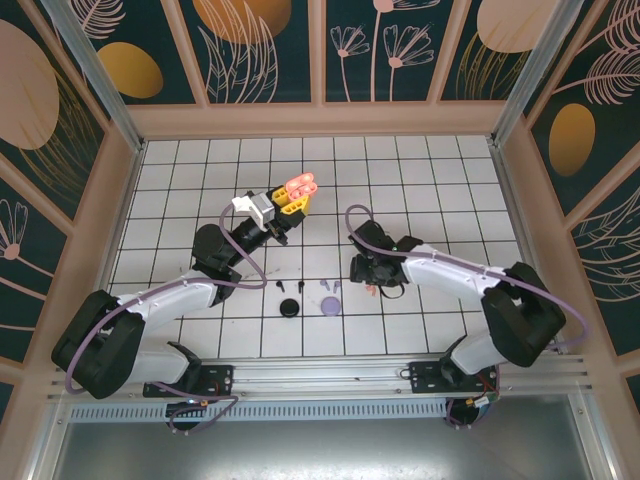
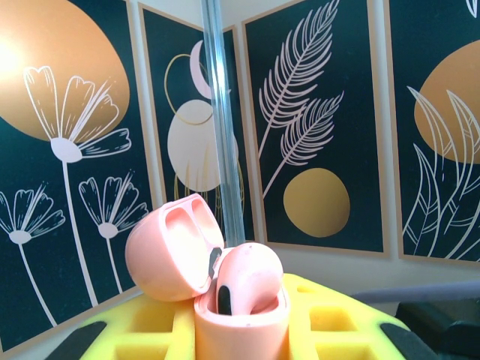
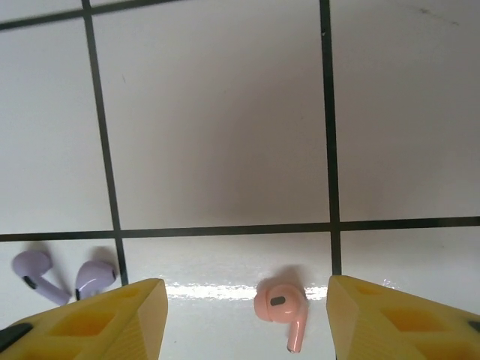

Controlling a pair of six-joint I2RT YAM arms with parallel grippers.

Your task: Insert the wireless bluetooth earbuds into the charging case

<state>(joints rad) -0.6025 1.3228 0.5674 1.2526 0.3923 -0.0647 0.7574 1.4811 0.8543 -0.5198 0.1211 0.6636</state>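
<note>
**Right gripper** (image 3: 246,294). The yellow fingers (image 3: 101,319) are spread apart and hold nothing. The loose salmon-pink stemmed plastic earbud (image 3: 281,309) lies flat on the white tiled table (image 3: 225,135) in the gap between them. In the wrist view it is nearer the right-hand finger and touches neither. Its long axis runs from the rounded head down the stem toward the camera, roughly square to the line along which the fingers close. A closing stroke would therefore meet the earbud across its narrow width. On this reading, the approach calls for a descent and a slight sideways correction to centre the part.

Two lilac stemmed plastic earbuds (image 3: 94,277) lie beyond the left-hand finger, outside the gap.

**Left gripper** (image 2: 241,330). It is clamped on the salmon-pink rounded plastic charging case (image 2: 244,319), which is held upright with its hinged lid (image 2: 169,255) swung open. One seated earbud (image 2: 251,277) occupies a well; the second well cannot be made out.

In the overhead view the case is well apart from the right gripper — the right arm is the nearer one to the loose earbud.

**Markings.** No brand, label or legible writing is visible on any part.
</note>
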